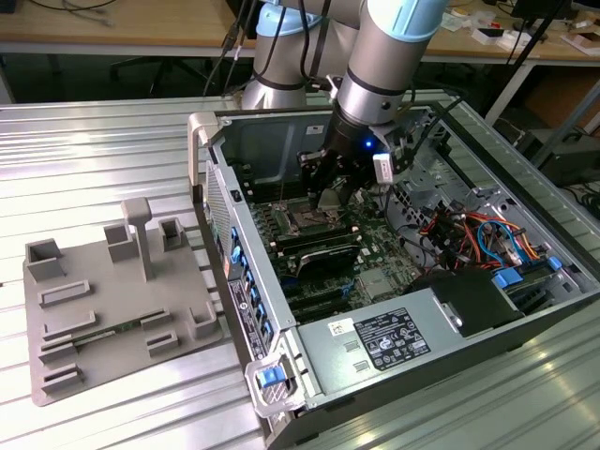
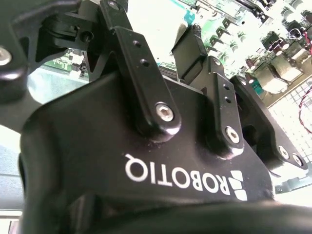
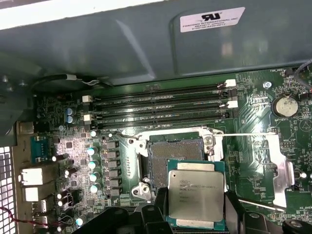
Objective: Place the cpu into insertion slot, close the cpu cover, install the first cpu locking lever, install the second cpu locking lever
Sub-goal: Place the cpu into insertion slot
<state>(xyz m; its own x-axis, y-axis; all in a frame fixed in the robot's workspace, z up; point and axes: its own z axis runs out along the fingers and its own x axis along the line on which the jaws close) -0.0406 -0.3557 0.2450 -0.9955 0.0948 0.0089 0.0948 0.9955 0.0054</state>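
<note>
cpu (image 3: 196, 187): square chip, silver-grey top, green rim, level, clamped at two opposite edges by the gripper (image 3: 196, 207), overlapping one edge of the slot, not seated | insertion slot (image 3: 174, 153): dark square socket, metal-rimmed, uncovered | cpu cover (image 3: 279, 168): silver frame, swung open beside the slot

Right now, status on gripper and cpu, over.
Gripper shut on flat square silver-topped cpu. Cpu near dark square insertion slot, not seated. Silver metal cpu cover open, slot unobstructed.

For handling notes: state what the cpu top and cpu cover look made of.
The cpu: top looks like matte grey metal, soft even sheen; edge looks like green circuit board. The cpu cover: thin bright sheet metal, likely steel, glaring under the light.
</note>
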